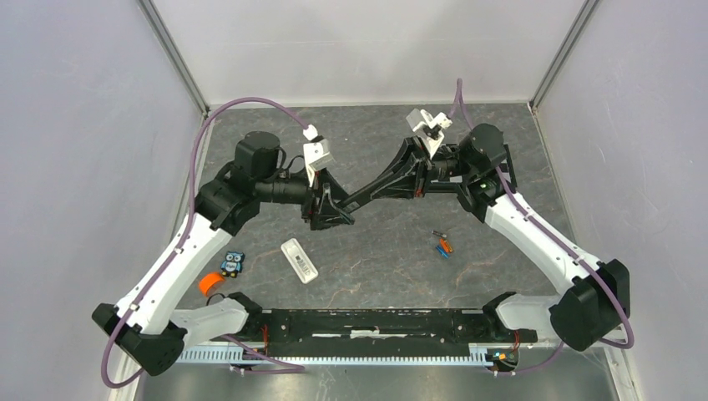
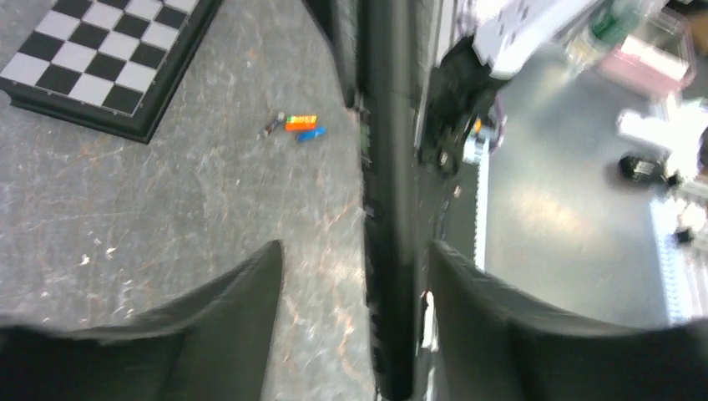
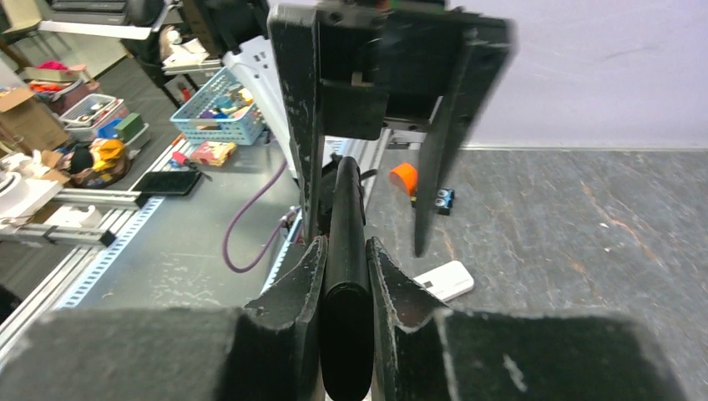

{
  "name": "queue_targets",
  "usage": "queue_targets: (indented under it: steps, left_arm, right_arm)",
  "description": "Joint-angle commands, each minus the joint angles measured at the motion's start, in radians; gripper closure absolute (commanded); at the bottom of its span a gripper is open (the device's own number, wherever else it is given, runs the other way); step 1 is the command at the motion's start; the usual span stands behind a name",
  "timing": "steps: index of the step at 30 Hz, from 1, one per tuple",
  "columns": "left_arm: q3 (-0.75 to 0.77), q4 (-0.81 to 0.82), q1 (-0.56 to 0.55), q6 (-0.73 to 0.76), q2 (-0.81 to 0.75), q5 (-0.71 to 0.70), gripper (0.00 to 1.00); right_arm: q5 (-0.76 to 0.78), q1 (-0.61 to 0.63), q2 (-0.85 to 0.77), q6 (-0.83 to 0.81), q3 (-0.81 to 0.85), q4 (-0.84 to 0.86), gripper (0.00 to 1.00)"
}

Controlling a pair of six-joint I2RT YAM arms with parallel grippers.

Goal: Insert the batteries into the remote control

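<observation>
Black remote [image 1: 374, 190] held up between two arms over a grey, mottled desk [image 1: 376, 276].

The right fingers [image 3: 309, 276] are clamped on one end of the remote. The left fingers [image 2: 242, 301] stand wide apart on either side of its other end. The batteries [image 1: 441, 245], orange, blue and a darker one, lie together on the desk right of centre, below the raised remote. A small white rectangular piece [image 1: 300, 260] lies left of centre. Pale walls [image 1: 367, 50] box the desk in, and past its edge sits a cluttered blue basket [image 3: 219, 109].
</observation>
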Motion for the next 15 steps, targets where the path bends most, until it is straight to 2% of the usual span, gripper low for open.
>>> queue_targets:
  steps: [1, 2, 6, 11, 15]
  left_arm:
    - [-0.029, 0.234, 0.008, -0.134, -0.082, -0.058, 0.12]
    - [-0.046, 0.282, 0.008, -0.172, -0.101, -0.088, 0.01]
    - [-0.126, 0.454, 0.008, -0.285, -0.179, -0.21, 0.0]
    - [-0.191, 0.646, 0.008, -0.549, -0.229, -0.461, 0.0]
    - [-0.251, 0.883, 0.008, -0.799, -0.223, -0.485, 0.0]
  right_arm:
    - [-0.018, 0.011, -0.035, 0.092, 0.026, 0.134, 1.0]
    - [0.006, 0.01, -0.031, 0.091, 0.037, 0.124, 1.0]
    - [0.127, 0.0, -0.012, 0.089, 0.108, 0.055, 1.0]
    - [0.373, -0.007, -0.013, 0.111, 0.181, -0.01, 1.0]
    - [0.606, -0.004, -0.022, 0.284, 0.148, 0.09, 1.0]
